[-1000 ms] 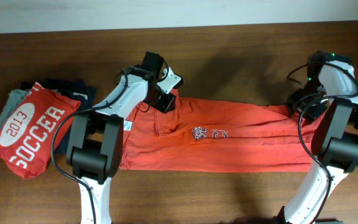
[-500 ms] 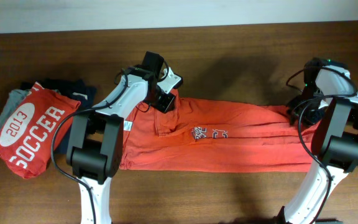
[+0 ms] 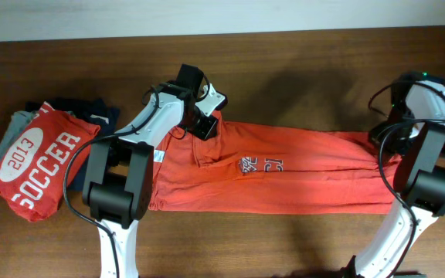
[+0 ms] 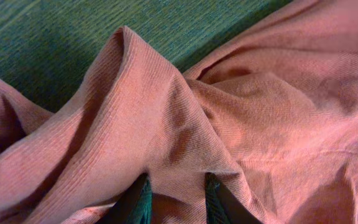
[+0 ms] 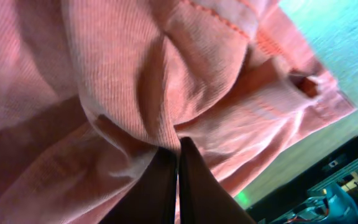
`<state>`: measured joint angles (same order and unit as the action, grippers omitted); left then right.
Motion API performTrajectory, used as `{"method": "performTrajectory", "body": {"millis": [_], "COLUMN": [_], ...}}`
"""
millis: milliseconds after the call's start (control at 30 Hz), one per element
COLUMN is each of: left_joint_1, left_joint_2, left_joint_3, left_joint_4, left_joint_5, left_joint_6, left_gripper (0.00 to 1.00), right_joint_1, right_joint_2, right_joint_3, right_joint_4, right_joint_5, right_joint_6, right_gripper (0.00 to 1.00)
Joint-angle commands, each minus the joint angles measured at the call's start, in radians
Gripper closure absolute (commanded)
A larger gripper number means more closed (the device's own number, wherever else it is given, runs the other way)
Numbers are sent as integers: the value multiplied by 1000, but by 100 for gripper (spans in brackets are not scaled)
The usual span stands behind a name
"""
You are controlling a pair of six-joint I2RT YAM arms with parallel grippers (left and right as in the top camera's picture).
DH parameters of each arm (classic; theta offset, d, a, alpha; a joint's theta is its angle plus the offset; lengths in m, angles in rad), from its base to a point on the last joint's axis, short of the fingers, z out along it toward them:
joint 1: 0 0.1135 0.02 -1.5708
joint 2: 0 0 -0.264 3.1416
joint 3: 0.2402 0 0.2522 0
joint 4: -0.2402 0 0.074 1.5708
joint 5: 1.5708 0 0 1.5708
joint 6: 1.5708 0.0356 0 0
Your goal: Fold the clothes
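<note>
From above, the orange-red T-shirt point(image 3: 300, 181) lies stretched in a long band across the wooden table point(image 3: 284, 62). The left gripper point(image 3: 205, 125) sits at its upper left edge and the right gripper point(image 3: 383, 140) at its far right end. A folded red shirt point(image 3: 41, 158) rests on dark garments point(image 3: 91, 112) well to the left.

The left wrist view shows the left gripper's fingers point(image 4: 143, 202) partly open over the T-shirt, with nothing clamped between them.

In the right wrist view, the right gripper's fingers point(image 5: 165, 186) are pressed close together, pinching bunched cloth.
</note>
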<state>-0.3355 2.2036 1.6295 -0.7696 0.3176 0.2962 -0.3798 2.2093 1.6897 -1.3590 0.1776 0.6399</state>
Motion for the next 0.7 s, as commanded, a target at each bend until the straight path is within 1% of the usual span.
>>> {"method": "performTrajectory", "body": {"millis": [0, 233, 333, 433, 567, 667], "left_joint_1": [5, 5, 5, 5, 5, 5], "left_joint_2": [20, 20, 20, 20, 20, 20], "left_joint_3": [-10, -10, -10, -10, -10, -10], "left_joint_4": [0, 1, 1, 3, 3, 3], "left_joint_5": [-11, -11, -11, -11, -11, -11], "left_joint_6": [12, 12, 12, 12, 12, 12], "left_gripper": [71, 71, 71, 71, 71, 71], "right_joint_1": [-16, -14, -14, -13, -13, -13], "right_joint_2": [-50, -73, -73, -73, -73, -73], "right_joint_3": [23, 22, 22, 22, 22, 22], "right_joint_4": [-34, -137, -164, -166, -163, -166], "right_joint_5": [49, 49, 48, 48, 44, 37], "right_joint_6": [-34, -41, -41, -60, -60, -65], "right_gripper": [96, 96, 94, 87, 87, 92]}}
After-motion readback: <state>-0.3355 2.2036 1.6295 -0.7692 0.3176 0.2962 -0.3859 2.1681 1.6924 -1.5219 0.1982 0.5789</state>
